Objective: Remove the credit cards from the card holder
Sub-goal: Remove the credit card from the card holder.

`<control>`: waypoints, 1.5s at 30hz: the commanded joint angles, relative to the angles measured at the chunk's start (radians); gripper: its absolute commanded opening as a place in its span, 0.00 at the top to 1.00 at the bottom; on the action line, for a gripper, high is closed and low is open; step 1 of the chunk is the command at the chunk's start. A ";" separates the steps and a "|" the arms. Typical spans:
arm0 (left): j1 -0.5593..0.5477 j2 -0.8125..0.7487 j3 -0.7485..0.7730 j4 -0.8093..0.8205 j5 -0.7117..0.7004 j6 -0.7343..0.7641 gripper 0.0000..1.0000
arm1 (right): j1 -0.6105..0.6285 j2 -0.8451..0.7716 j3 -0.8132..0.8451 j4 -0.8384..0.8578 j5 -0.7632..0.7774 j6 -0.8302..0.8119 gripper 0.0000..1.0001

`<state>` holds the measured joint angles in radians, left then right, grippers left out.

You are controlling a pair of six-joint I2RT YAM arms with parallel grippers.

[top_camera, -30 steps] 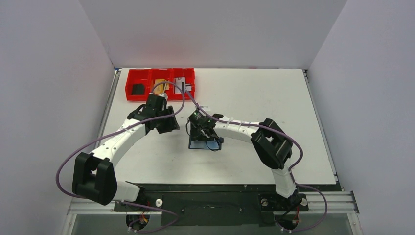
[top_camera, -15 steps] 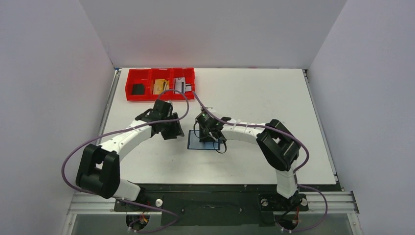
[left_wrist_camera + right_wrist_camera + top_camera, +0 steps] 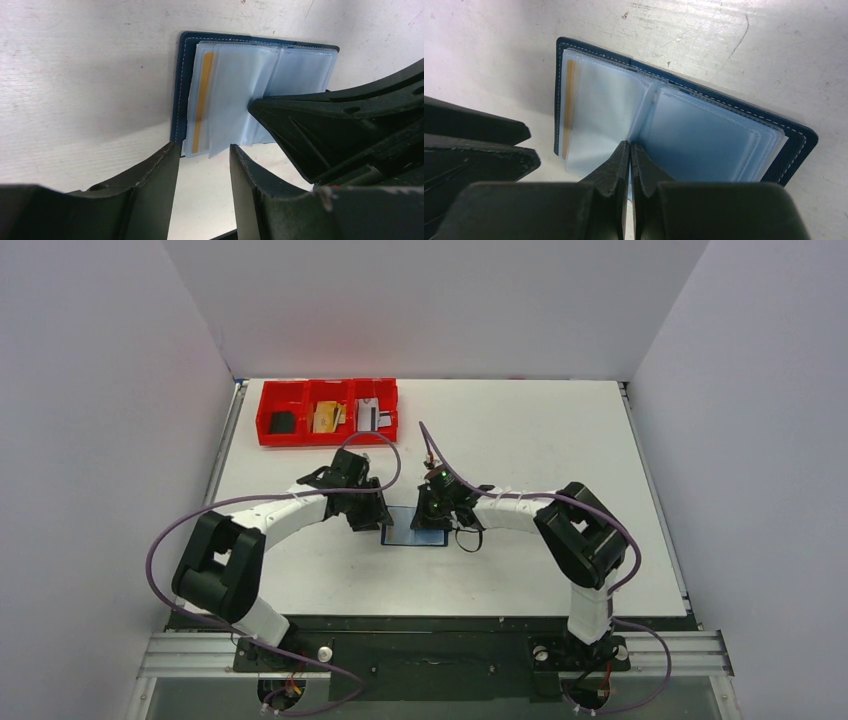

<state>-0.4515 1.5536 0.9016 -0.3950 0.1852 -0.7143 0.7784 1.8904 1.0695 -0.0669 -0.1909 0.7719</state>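
Card holder (image 3: 704, 135) open, pocketed card (image 3: 570, 107) mostly hidden

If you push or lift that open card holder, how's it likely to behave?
The card holder looks thin and light, lying flat on the smooth table, so a push would probably slide it. Its clear sleeves fan out unevenly, so they likely flop and bend if lifted. Rolling or tipping seems unlikely.

Red tray (image 3: 330, 438) on white table (image 3: 540, 430)
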 commanded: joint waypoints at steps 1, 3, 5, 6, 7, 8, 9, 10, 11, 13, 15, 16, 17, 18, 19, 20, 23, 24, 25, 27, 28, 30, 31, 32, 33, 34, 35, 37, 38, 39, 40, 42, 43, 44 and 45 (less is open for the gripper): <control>-0.011 0.035 0.029 0.071 0.033 -0.010 0.61 | -0.007 0.066 -0.078 -0.045 -0.050 -0.023 1.00; -0.013 0.047 0.033 0.081 0.040 -0.009 0.61 | -0.011 0.068 -0.085 -0.034 -0.062 -0.024 1.00; -0.015 0.056 0.034 0.092 0.051 -0.009 0.61 | -0.015 0.071 -0.089 -0.029 -0.069 -0.023 1.00; -0.017 0.057 0.035 0.099 0.056 -0.009 0.61 | -0.017 0.073 -0.091 -0.027 -0.071 -0.023 1.00; -0.019 0.059 0.035 0.101 0.058 -0.011 0.61 | -0.018 0.074 -0.093 -0.023 -0.073 -0.023 1.00; -0.021 0.059 0.036 0.104 0.057 -0.011 0.61 | -0.020 0.076 -0.094 -0.022 -0.075 -0.023 1.00; -0.023 0.061 0.037 0.104 0.057 -0.012 0.61 | -0.020 0.078 -0.095 -0.021 -0.076 -0.023 1.00; -0.024 0.063 0.038 0.104 0.057 -0.011 0.61 | -0.022 0.078 -0.095 -0.020 -0.077 -0.024 1.00; -0.026 0.065 0.038 0.105 0.058 -0.010 0.61 | -0.022 0.080 -0.095 -0.019 -0.078 -0.024 1.00; -0.029 0.071 0.043 0.103 0.051 -0.008 0.62 | -0.022 0.082 -0.094 -0.018 -0.080 -0.023 1.00; -0.033 0.083 0.052 0.085 0.046 0.000 0.62 | -0.023 0.082 -0.093 -0.017 -0.081 -0.024 1.00; -0.033 0.087 0.051 0.087 0.049 0.002 0.62 | -0.024 0.082 -0.092 -0.019 -0.080 -0.023 1.00; -0.034 0.089 0.048 0.092 0.052 0.001 0.62 | -0.024 0.082 -0.092 -0.018 -0.080 -0.023 1.00; -0.036 0.094 0.046 0.096 0.051 0.002 0.62 | -0.025 0.083 -0.092 -0.018 -0.081 -0.022 1.00; -0.037 0.096 0.048 0.094 0.046 0.003 0.62 | -0.025 0.081 -0.093 -0.018 -0.080 -0.023 1.00; -0.038 0.105 0.049 0.091 0.044 0.005 0.61 | -0.026 0.081 -0.094 -0.018 -0.080 -0.023 1.00; -0.038 0.115 0.048 0.095 0.038 0.007 0.62 | -0.029 0.083 -0.095 -0.017 -0.083 -0.023 1.00; -0.038 0.121 0.047 0.096 0.039 0.007 0.62 | -0.029 0.082 -0.096 -0.017 -0.084 -0.023 1.00; -0.039 0.124 0.047 0.099 0.041 0.010 0.62 | -0.030 0.082 -0.096 -0.017 -0.084 -0.023 1.00; -0.041 0.131 0.047 0.105 0.048 0.014 0.62 | -0.031 0.081 -0.098 -0.018 -0.085 -0.024 1.00; -0.044 0.135 0.050 0.107 0.052 0.014 0.62 | -0.031 0.080 -0.098 -0.018 -0.085 -0.025 1.00; -0.049 0.140 0.052 0.110 0.060 0.014 0.62 | -0.033 0.082 -0.097 -0.018 -0.086 -0.025 1.00; -0.053 0.141 0.054 0.114 0.061 0.015 0.62 | -0.034 0.082 -0.096 -0.018 -0.086 -0.025 1.00; -0.055 0.143 0.055 0.115 0.063 0.015 0.62 | -0.033 0.084 -0.095 -0.018 -0.087 -0.026 1.00; -0.059 0.143 0.055 0.116 0.062 0.015 0.62 | -0.033 0.085 -0.092 -0.018 -0.087 -0.026 1.00; -0.061 0.144 0.058 0.115 0.062 0.015 0.62 | -0.034 0.086 -0.092 -0.018 -0.088 -0.025 1.00; -0.063 0.147 0.061 0.113 0.061 0.015 0.61 | -0.034 0.087 -0.091 -0.018 -0.088 -0.025 1.00; -0.064 0.152 0.064 0.106 0.055 0.015 0.62 | -0.034 0.086 -0.088 -0.020 -0.089 -0.025 1.00; -0.064 0.154 0.063 0.108 0.053 0.016 0.62 | -0.034 0.086 -0.089 -0.020 -0.089 -0.025 1.00; -0.064 0.156 0.062 0.110 0.054 0.014 0.62 | -0.034 0.087 -0.087 -0.019 -0.089 -0.025 1.00; -0.064 0.158 0.059 0.115 0.059 0.013 0.62 | -0.034 0.088 -0.086 -0.020 -0.089 -0.026 1.00; -0.064 0.164 0.057 0.128 0.067 0.008 0.64 | -0.034 0.088 -0.089 -0.019 -0.090 -0.026 1.00; -0.064 0.169 0.055 0.131 0.072 0.004 0.65 | -0.034 0.088 -0.089 -0.019 -0.090 -0.026 1.00; -0.064 0.172 0.054 0.137 0.073 0.000 0.67 | -0.034 0.088 -0.089 -0.018 -0.091 -0.026 1.00; -0.064 0.175 0.053 0.140 0.075 -0.006 0.69 | -0.033 0.088 -0.090 -0.017 -0.093 -0.025 1.00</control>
<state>-0.5091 1.6962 0.9398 -0.2989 0.2516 -0.7208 0.7326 1.9026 1.0229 0.0437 -0.3283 0.7742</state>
